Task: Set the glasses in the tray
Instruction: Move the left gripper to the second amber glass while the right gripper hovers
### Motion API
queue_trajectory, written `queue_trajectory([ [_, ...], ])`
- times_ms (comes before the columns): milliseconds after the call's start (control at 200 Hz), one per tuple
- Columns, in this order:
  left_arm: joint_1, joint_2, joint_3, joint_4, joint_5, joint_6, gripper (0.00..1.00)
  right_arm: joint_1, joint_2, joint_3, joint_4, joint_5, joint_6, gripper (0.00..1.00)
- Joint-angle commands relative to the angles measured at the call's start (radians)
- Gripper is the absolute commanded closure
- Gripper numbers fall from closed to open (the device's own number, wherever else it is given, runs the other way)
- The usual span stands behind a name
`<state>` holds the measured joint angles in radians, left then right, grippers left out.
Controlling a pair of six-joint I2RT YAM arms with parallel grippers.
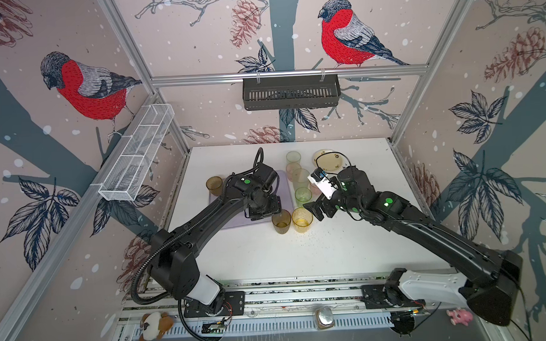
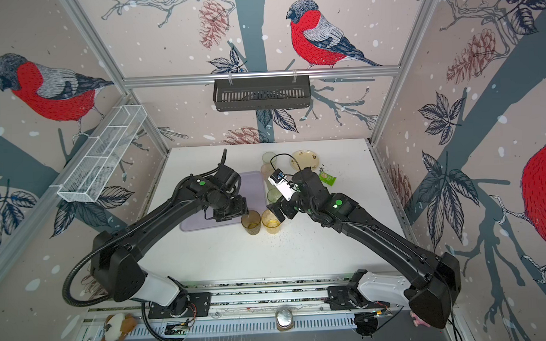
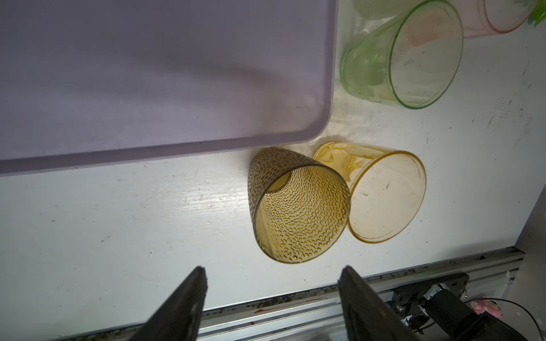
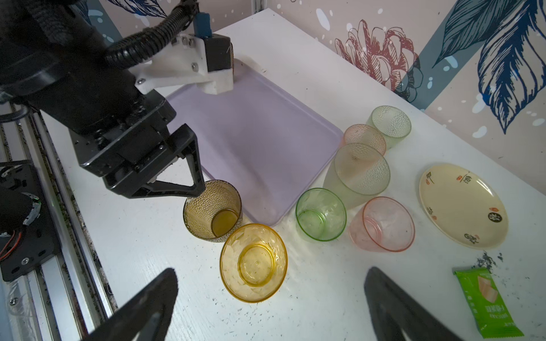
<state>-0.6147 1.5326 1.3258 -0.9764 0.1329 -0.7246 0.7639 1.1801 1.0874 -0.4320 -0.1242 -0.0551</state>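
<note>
The tray [image 1: 286, 183] is a flat, pale lilac rectangle with rounded corners and a low rim. In both top views it lies at frame centre on the white surface [image 1: 268, 259], partly under the left arm.

The glasses are small translucent tumblers, all upright, mouths up. Seven stand on the surface in a loose column just right of the tray:
- a dimpled brown glass [image 1: 281, 222] and a smooth amber glass [image 1: 302, 219], close together at the tray's lower right corner;
- a green glass [image 4: 320, 214], two pink glasses [image 4: 382, 224] and two pale glasses [image 4: 357, 174] beyond them.

A second brown glass [image 1: 214, 185] stands at the tray's upper left corner. Whether it is inside the rim cannot be told.

The left arm reaches from lower left to centre, wrist bent down. The left pincer [image 3: 273, 270] is spread, and the dimpled brown glass stands just beyond its fingertips. Contact cannot be told.

The right arm reaches from lower right to centre. The right pincer [image 4: 273, 274] is spread wide, angled down at the amber glass.
</note>
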Motion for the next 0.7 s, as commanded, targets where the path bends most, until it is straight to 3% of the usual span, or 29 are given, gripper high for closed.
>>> queue_trajectory([
  [0,-0.014,0.018,0.016,-0.024,-0.022,0.011,0.3,-0.034,-0.008,-0.017,0.066,-0.067,-0.007,0.0],
  [200,-0.04,0.031,0.003,-0.024,-0.056,0.007,0.34,-0.099,-0.021,-0.05,0.102,-0.122,0.012,0.01],
  [695,-0.069,0.093,0.008,-0.036,-0.16,0.001,0.46,-0.1,-0.022,-0.043,0.105,-0.129,0.012,0.0],
])
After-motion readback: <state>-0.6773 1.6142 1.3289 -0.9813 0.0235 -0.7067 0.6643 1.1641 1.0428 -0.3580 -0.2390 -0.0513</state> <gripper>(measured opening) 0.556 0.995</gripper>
